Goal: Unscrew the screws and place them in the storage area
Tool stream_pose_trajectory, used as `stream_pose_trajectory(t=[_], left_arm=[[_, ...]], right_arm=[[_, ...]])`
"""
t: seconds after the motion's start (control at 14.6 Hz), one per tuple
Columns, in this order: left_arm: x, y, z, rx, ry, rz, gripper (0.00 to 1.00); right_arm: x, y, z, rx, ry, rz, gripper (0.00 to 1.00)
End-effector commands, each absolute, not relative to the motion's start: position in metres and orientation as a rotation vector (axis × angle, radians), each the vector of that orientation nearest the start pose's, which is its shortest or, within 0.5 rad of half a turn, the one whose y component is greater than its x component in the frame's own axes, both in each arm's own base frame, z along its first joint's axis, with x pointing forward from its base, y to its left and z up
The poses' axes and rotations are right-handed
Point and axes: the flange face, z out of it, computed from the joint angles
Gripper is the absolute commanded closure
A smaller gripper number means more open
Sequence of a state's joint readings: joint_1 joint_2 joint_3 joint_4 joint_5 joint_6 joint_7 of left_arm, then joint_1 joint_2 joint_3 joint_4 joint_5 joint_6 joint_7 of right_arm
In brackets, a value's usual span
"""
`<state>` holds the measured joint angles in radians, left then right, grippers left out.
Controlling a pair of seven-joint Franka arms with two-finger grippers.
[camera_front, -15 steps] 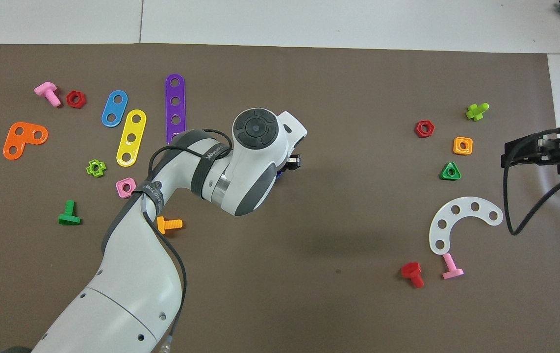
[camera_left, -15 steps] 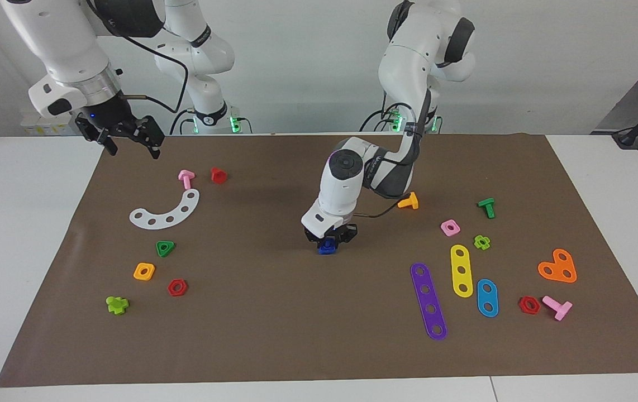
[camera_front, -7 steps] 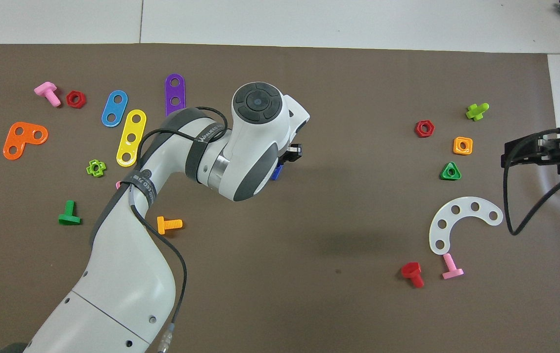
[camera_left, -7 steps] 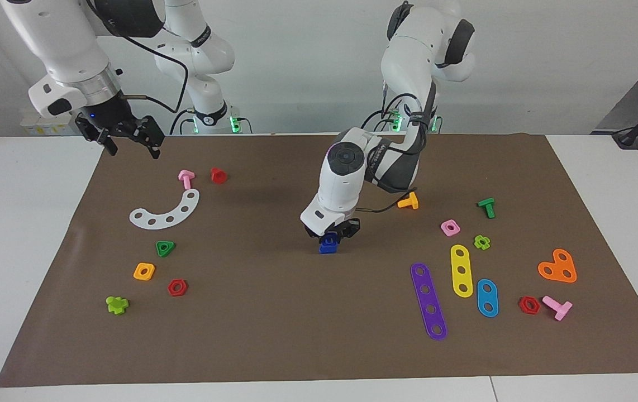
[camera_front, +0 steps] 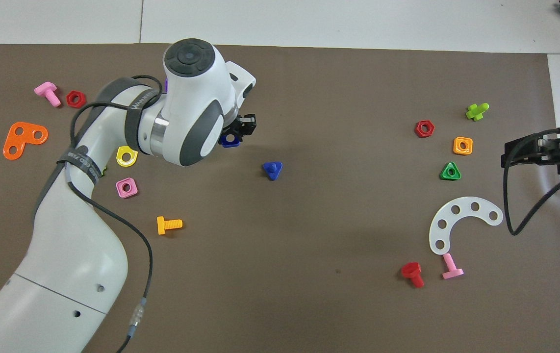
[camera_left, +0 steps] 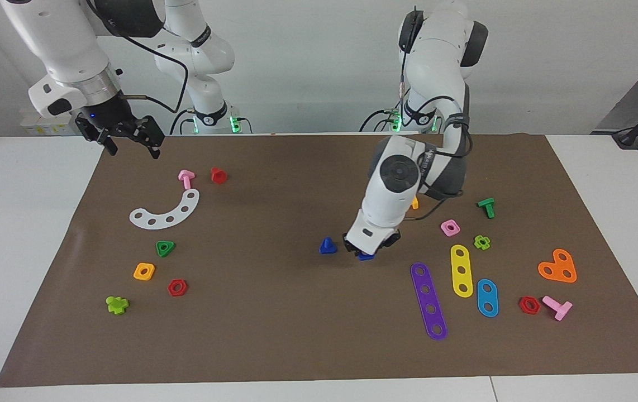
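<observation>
The dark-blue screw [camera_left: 328,245] stands alone on its triangular head, stem up, in the middle of the brown mat [camera_left: 274,335]; it also shows in the overhead view [camera_front: 272,170]. My left gripper [camera_left: 367,250] is beside it toward the left arm's end, low over the mat, shut on a small dark-blue nut [camera_left: 365,256]. The overhead view shows that gripper [camera_front: 237,133] with the nut [camera_front: 231,140] under its tips. My right gripper [camera_left: 129,142] waits open and empty above the mat's corner at the right arm's end, and shows in the overhead view [camera_front: 537,149].
Loose parts lie at the left arm's end: purple [camera_left: 428,301], yellow [camera_left: 461,270] and blue [camera_left: 487,297] plates, an orange plate [camera_left: 558,267], pink nut [camera_left: 450,227] and green bolt [camera_left: 487,207]. At the right arm's end lie a white curved plate [camera_left: 167,212], red bolt [camera_left: 218,175] and several nuts.
My left gripper lifted the dark-blue nut off the screw and carried it toward the left arm's end. The screw stays standing on the mat. The right arm has not moved.
</observation>
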<state>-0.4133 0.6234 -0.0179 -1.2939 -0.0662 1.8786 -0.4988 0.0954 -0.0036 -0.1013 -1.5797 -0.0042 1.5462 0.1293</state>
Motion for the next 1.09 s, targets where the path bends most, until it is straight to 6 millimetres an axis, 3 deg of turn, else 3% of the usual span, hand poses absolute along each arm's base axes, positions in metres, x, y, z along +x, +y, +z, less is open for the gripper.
stream_pose_trajectory(t=[0.0,0.27,0.68,0.75,0.89,0.96,1.02], left_arm=[[0.668,-0.236,0.38,-3.211,-0.144,0.197,0.57],[0.652,-0.176,0.358,-3.2,0.036,0.291,0.58],[0.616,-0.167,0.312,-3.205,0.109,0.225,0.56],[0.617,-0.168,0.312,-3.208,0.11,0.208,0.44],[0.617,-0.171,0.313,-3.208,0.123,0.205,0.09],[0.618,-0.172,0.316,-3.209,0.127,0.195,0.0],[0.621,-0.171,0.321,-3.21,0.122,0.183,0.0]], right_arm=[[0.544,-0.004,0.622,-3.121,0.187,0.057,0.0],[0.544,-0.004,0.622,-3.121,0.187,0.057,0.0],[0.544,-0.007,0.624,-3.123,0.187,0.044,0.0],[0.544,-0.007,0.624,-3.121,0.179,0.042,0.0],[0.544,0.008,0.613,-3.118,0.152,-0.026,0.0],[0.541,0.033,0.605,-3.118,0.088,-0.037,0.0],[0.539,0.045,0.599,-3.116,0.093,-0.041,0.0]])
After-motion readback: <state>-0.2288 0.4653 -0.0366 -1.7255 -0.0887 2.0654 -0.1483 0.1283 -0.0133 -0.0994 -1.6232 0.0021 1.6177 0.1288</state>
